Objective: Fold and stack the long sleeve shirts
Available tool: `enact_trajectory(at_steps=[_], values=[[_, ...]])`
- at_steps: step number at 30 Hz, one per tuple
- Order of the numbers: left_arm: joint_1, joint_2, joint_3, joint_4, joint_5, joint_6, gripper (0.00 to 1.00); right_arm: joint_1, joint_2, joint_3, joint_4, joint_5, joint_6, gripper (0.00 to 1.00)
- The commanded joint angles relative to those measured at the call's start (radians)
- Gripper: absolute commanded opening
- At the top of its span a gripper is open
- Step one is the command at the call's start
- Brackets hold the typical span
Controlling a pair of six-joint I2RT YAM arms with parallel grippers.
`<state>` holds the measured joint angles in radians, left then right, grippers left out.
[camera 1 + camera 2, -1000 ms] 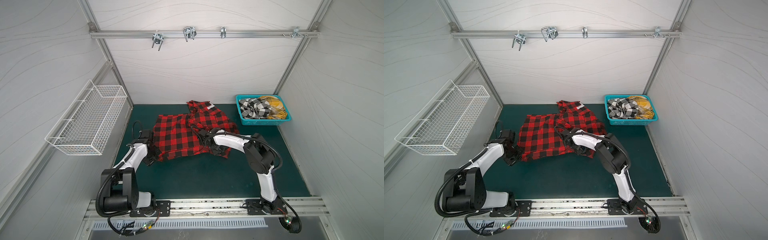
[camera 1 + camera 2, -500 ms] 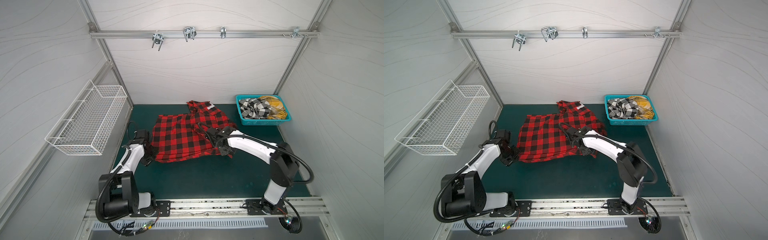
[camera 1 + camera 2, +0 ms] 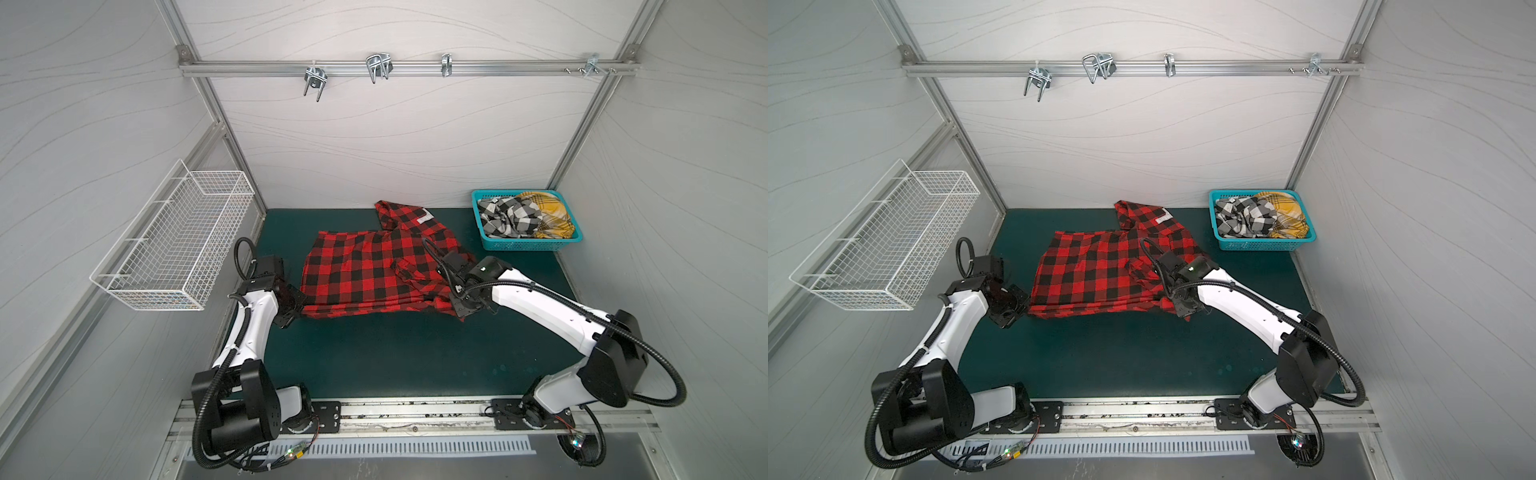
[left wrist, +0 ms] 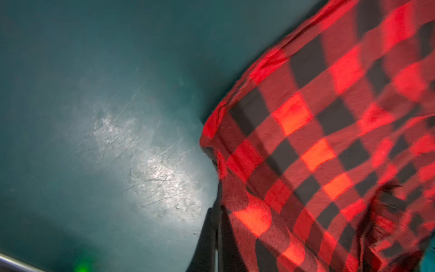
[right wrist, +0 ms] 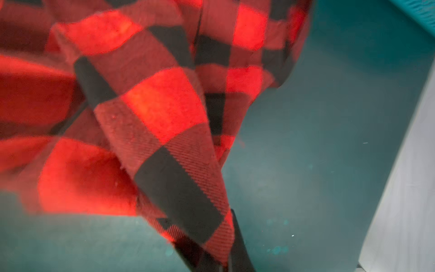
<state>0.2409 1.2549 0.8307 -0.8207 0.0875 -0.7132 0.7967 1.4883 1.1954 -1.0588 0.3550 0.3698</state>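
clamped at opposite near corners by left hand (image 3: pixel 299 308) and right hand (image 3: pixel 452 306): red-and-black checked cloth shirt (image 3: pixel 365 270), long edge crosswise between them.

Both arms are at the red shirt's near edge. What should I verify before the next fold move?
1. Grip of left end effector on red-and-black shirt, near corner: ok.
2. Grip of right end effector on its near edge, opposite end: ok.
3. Shirt lying flat: not ok, right side bunched.
4. Bare green mat in front of it: ok.
5. Out of the way, black-and-white shirt and yellow shirt inside the teal basket: ok.
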Motion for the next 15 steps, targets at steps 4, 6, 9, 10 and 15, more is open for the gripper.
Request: enact_trajectory(at_steps=[4, 6, 9, 10, 15], values=[[-0.057, -0.074, -0.117, -0.024, -0.040, 0.006, 0.00, 0.049, -0.087, -0.079, 0.030, -0.126, 0.019, 0.00], [-0.112, -0.129, -0.116, -0.045, -0.071, -0.020, 0.00, 0.066, -0.122, -0.091, 0.036, -0.138, 0.034, 0.00], [-0.123, -0.137, -0.088, -0.060, -0.053, -0.062, 0.00, 0.063, -0.143, -0.079, 0.026, -0.123, 0.048, 0.00], [-0.123, -0.125, -0.068, -0.068, -0.061, -0.065, 0.00, 0.058, -0.139, -0.068, 0.025, -0.118, 0.045, 0.00], [-0.110, -0.020, 0.053, -0.044, -0.095, -0.068, 0.00, -0.069, -0.030, 0.023, 0.038, -0.108, 0.011, 0.00]])
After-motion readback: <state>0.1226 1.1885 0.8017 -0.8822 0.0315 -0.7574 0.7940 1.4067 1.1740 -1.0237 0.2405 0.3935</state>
